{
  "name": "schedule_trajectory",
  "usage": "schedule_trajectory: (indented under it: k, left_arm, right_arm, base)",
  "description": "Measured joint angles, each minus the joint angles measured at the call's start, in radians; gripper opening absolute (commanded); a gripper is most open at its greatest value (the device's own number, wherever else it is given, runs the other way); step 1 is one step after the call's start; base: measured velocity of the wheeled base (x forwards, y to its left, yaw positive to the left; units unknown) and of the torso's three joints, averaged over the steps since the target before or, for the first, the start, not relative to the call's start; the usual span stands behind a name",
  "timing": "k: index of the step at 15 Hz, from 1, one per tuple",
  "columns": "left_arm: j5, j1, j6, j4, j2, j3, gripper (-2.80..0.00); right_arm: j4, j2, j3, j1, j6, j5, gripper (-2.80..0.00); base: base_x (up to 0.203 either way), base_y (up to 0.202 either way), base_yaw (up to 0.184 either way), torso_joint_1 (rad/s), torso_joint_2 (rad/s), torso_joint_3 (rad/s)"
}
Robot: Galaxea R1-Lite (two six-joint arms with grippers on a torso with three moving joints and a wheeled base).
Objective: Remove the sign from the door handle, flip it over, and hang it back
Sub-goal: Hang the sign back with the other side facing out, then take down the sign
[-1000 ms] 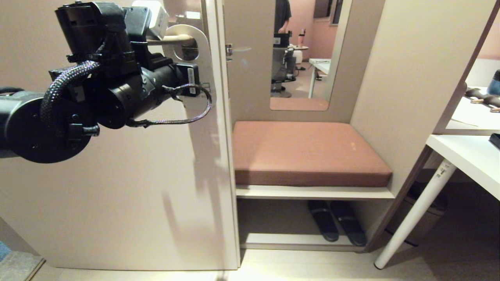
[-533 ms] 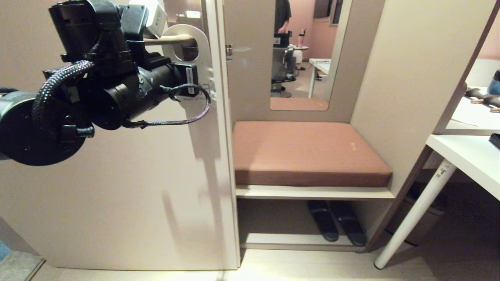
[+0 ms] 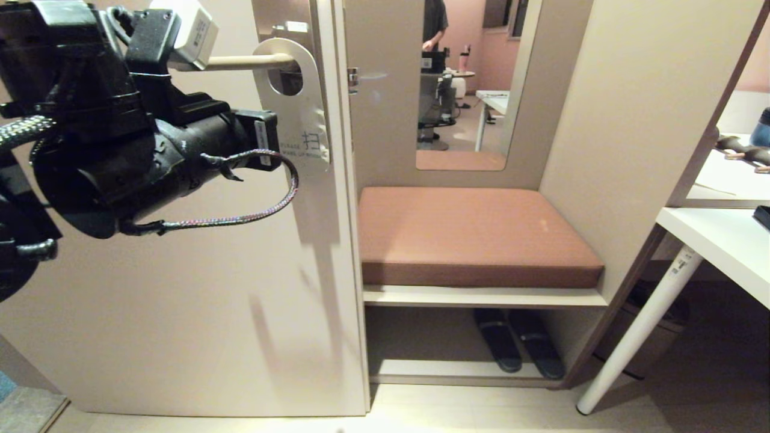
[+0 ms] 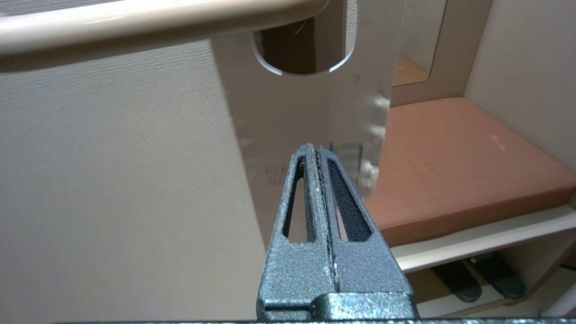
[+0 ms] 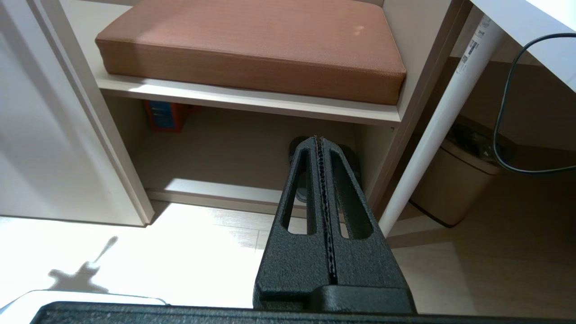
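From my remote seat I see the sign [image 3: 299, 114] hanging on the door handle [image 3: 249, 61], its long axis vertical, the large hole at the top end threaded over the lever and the rounded lower end pointing down. Its pale face is toward me, with a Chinese character and small lettering near the bottom. The handle runs level along the door [image 3: 180, 288], joined to the backplate near the door's edge.

My left tool [image 4: 317, 150] has its fingers pressed together with nothing between them. In the left wrist view its tip sits in front of the sign's lower half, near the printed text; I cannot tell whether it touches. That view also shows the handle [image 4: 148, 20] passing through the hole of the sign [image 4: 288, 117], and the sign's far edge looking crumpled. The head view hides the fingertips behind the arm's own body.

My right tool [image 5: 320, 139], seen only in its wrist view, is closed on nothing, hanging low above the floor before the shelf, pointing toward the slippers [image 3: 517, 346] beneath the brown cushion [image 3: 475, 234].
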Motion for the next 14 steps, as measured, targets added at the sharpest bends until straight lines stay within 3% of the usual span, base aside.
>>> schedule_trajectory:
  k: [10,14]
  left_arm:
    - [0.001,0.103,0.045,0.001,-0.253,0.208,-2.80]
    - [0.005,0.134,0.073,0.001,-0.381,0.351,-2.80]
  right_arm:
    - [0.000,0.000,0.000,0.000,0.000,0.000,-2.80]
    - [0.000,0.000,0.000,0.000,0.000,0.000,-2.80]
  base:
    - [0.000,0.000,0.000,0.000,0.00,0.000]
    - [0.000,0.000,0.000,0.000,0.00,0.000]
